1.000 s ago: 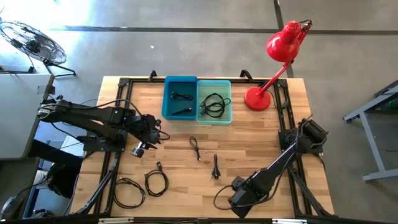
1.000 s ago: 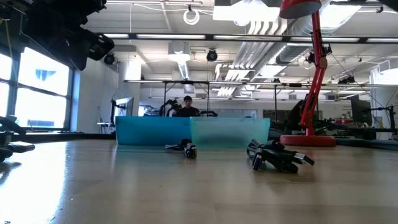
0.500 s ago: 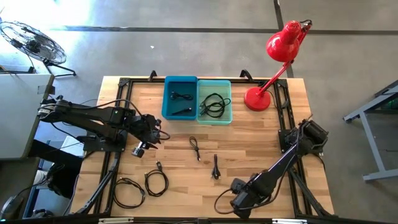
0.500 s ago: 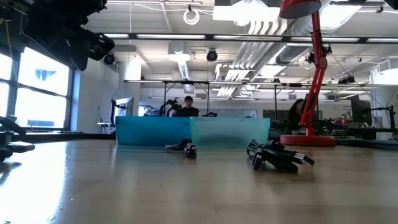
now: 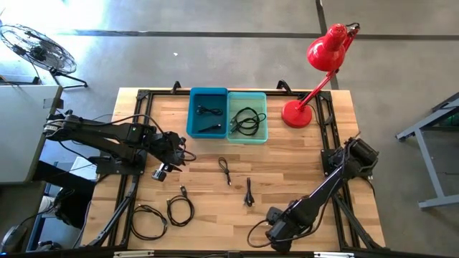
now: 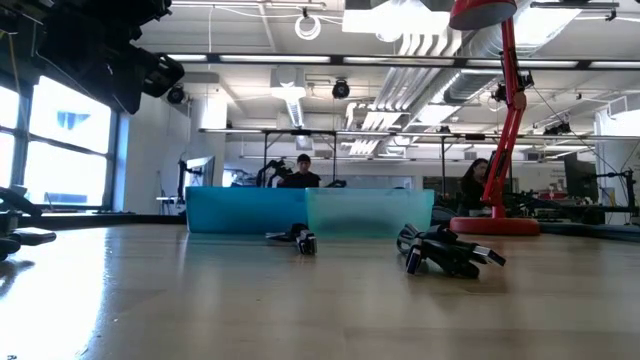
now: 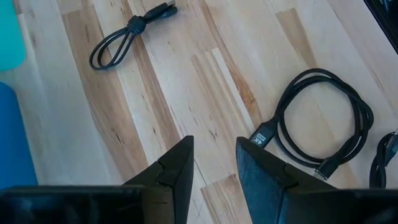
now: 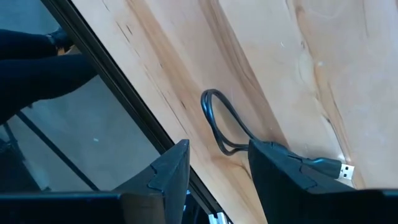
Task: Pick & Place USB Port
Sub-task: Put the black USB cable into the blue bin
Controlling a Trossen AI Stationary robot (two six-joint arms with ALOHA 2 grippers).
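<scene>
Left gripper [image 7: 214, 168] hovering near the blue bin [image 5: 207, 112], jaws apart, empty, above bare bench [image 5: 287, 165] beside a coiled USB cable [image 7: 317, 127]. Right gripper [image 8: 217, 168] low at the bench edge farthest from that bin, jaws apart over a looped cable [image 8: 224, 127], not clamped.

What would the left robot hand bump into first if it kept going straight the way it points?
Probably just the bare wooden table. The left gripper has open, empty jaws, with only wood in the gap. The coiled black cable sits off to one side, though depth is hard to judge.
</scene>
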